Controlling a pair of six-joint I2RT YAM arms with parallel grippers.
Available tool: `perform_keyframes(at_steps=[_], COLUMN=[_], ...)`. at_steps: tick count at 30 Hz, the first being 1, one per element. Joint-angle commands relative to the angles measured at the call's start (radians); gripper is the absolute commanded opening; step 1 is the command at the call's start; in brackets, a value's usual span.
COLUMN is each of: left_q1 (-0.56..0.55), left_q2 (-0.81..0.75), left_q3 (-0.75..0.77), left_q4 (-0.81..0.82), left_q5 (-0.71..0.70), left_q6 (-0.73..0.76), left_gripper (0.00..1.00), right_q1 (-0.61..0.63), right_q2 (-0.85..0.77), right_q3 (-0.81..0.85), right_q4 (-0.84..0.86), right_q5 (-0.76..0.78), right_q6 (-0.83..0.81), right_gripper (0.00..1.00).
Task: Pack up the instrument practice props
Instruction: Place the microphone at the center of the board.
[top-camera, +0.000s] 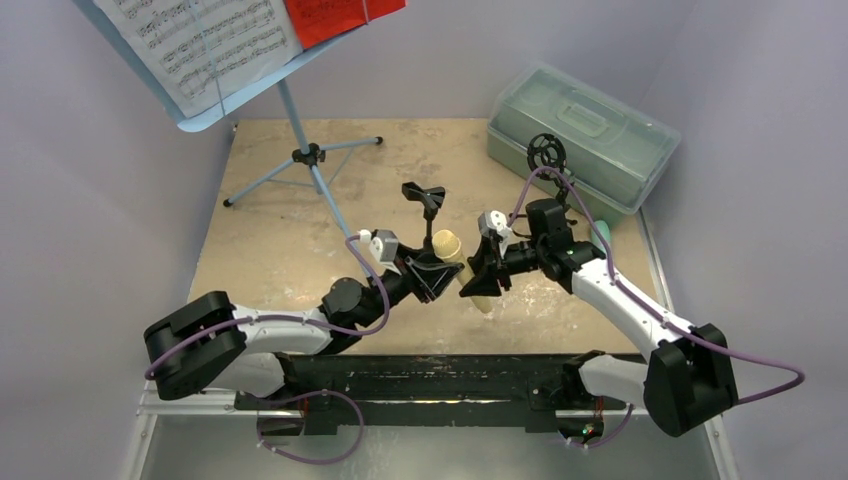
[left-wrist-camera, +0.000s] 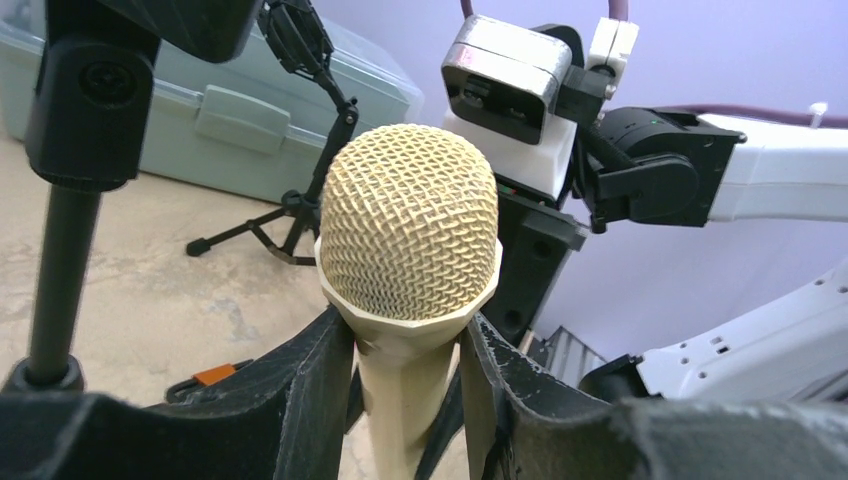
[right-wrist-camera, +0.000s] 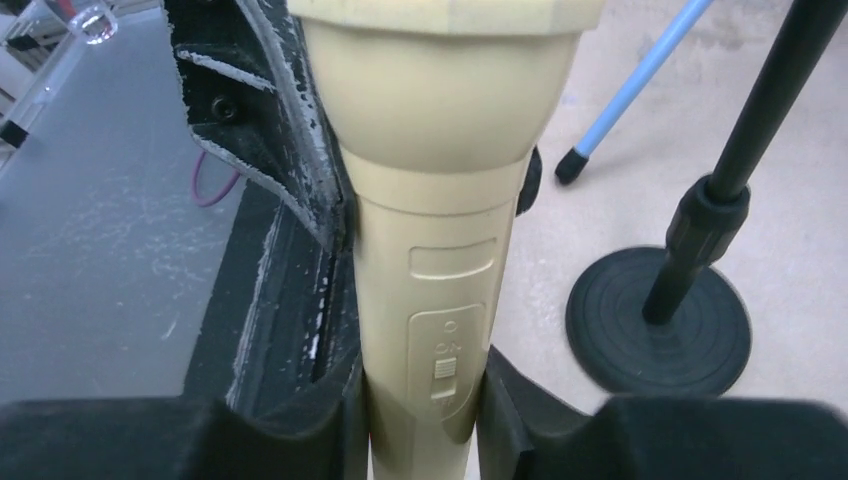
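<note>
Cream microphone (top-camera: 447, 243) clasped by left pincer (top-camera: 445, 268) and right pincer (top-camera: 480, 280), black mic holder (top-camera: 424, 195) close behind, table's front edge close by.

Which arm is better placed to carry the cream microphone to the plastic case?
Right. The right fingers clasp the handle of the cream microphone, and the plastic case sits on that side. The left fingers, gripping under the head, are farther away.

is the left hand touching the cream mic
Touching. The left wrist view shows both fingers of the left hand pressed against the mic just under its mesh head, with no gap on either side.
</note>
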Motion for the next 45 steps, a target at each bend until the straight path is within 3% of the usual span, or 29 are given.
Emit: perform_keyframes(at_steps=[1,3,5,10,13,16,22,36,45], left_q1=[-0.008,-0.008,-0.006,-0.006,-0.006,-0.005,-0.005,-0.006,-0.006], left_q2=[0.000,-0.011,-0.038,-0.197,-0.328,-0.458,-0.637,-0.659,-0.688], left_q3=[0.023,0.012,-0.003,-0.044,-0.049,-0.042,-0.041,0.019,0.007], left_q4=[0.098,0.079,0.042,-0.160,-0.360,-0.586,-0.831,-0.977,-0.969], left_q5=[-0.032,-0.031,-0.032,-0.058,-0.079,-0.117,-0.239,-0.271,-0.259], left_q6=[-0.001,-0.008,-0.001,0.060,0.127,0.188,0.259,0.317,0.316], left_gripper=[0.00,0.17,0.35,0.77,0.88,0.94,1.00,1.00,1.00], right_q1=[0.004,-0.001,-0.019,-0.069,-0.110,-0.152,-0.206,-0.345,-0.467], right_q2=[-0.014,-0.015,-0.022,-0.061,-0.101,-0.145,-0.182,-0.324,-0.323], right_q3=[0.016,0.038,0.056,0.113,0.147,0.169,0.206,0.124,-0.015], right_q4=[-0.011,-0.052,-0.104,-0.366,-0.496,-0.585,-0.758,-0.899,-0.726], right_q5=[-0.001,0.008,0.021,0.130,0.218,0.312,0.509,0.842,1.040], right_q6=[-0.031,-0.068,-0.113,-0.412,-0.522,-0.570,-0.600,-0.615,-0.615], right_gripper=[0.17,0.05,0.00,0.00,0.00,0.00,0.00,0.00,0.00])
